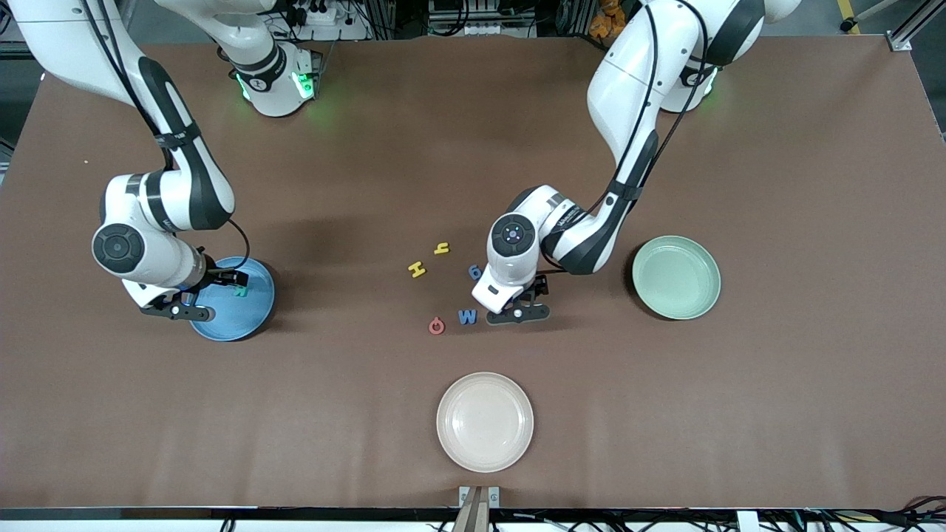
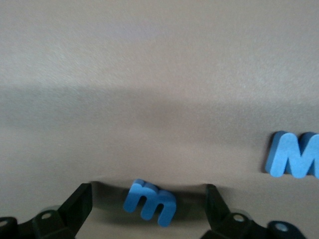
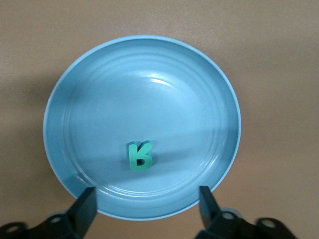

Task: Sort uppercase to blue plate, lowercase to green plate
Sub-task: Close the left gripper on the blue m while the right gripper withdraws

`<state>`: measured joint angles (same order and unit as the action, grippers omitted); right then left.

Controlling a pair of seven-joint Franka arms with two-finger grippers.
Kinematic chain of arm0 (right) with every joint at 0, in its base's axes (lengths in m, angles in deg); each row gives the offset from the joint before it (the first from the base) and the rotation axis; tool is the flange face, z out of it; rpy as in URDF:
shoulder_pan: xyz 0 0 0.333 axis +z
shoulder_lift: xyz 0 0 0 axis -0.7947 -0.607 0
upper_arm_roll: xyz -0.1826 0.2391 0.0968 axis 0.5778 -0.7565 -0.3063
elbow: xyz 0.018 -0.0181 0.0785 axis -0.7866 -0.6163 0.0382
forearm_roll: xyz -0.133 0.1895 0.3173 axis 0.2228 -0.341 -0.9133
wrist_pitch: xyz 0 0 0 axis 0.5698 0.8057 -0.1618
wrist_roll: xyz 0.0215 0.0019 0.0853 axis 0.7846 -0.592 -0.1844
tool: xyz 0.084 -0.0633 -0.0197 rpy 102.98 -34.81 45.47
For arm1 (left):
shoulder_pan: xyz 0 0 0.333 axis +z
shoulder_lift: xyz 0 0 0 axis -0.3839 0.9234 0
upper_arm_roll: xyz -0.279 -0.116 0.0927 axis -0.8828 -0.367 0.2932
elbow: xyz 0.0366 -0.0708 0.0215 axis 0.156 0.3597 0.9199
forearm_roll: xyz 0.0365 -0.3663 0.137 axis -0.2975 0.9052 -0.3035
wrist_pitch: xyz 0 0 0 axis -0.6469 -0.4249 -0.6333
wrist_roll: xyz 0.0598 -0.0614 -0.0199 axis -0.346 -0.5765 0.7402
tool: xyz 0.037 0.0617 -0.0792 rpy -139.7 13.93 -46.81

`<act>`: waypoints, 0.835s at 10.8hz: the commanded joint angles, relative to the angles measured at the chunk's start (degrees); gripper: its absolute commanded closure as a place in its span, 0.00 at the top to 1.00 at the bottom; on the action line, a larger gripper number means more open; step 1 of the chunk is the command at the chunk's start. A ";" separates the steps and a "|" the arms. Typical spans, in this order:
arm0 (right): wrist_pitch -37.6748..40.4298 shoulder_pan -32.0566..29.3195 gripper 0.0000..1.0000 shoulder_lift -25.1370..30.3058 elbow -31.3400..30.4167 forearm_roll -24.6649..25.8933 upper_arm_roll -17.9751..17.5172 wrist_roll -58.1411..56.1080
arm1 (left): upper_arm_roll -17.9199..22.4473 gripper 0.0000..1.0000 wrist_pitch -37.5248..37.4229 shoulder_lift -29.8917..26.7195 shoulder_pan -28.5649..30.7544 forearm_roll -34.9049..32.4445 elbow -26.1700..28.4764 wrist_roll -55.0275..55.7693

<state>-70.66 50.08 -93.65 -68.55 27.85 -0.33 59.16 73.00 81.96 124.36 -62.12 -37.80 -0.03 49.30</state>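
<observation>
Both claws are hanging with fingers spread. Right claw [image 3: 144,209] is hovering released over the blue plate [image 1: 251,318], where the teal R [image 3: 140,156] is lying. Left claw [image 2: 148,204] is straddling the blue E-shaped piece [image 2: 149,201] on the desk [image 1: 776,406], beside the blue W [image 1: 467,317], without gripping it. Green plate [image 1: 676,277] is sitting toward the left arm's end from that W.

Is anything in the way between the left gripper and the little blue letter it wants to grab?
No. The blue E-shaped piece lies on the bare table right between the open fingers of the left gripper, and nothing visible blocks it. The blue W lies off to one side, apart from it.
</observation>
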 commanded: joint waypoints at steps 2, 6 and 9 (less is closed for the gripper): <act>1.51 -1.23 1.00 0.04 -0.31 -0.07 -0.89 0.71 | 0.32 0.96 0.81 0.97 -0.62 -1.25 -0.69 1.88; 2.47 -1.05 1.00 0.39 -0.22 -0.16 -1.15 0.71 | 0.32 0.77 0.81 0.79 -0.53 -1.25 -0.60 1.88; 5.88 -0.70 1.00 0.66 1.61 -0.16 -1.41 0.97 | 0.23 0.68 0.64 0.79 -0.53 -1.25 -0.51 1.88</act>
<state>-67.69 49.99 -93.72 -68.25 27.76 -0.83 59.36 73.04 82.33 124.34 -62.23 -37.80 -0.36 49.58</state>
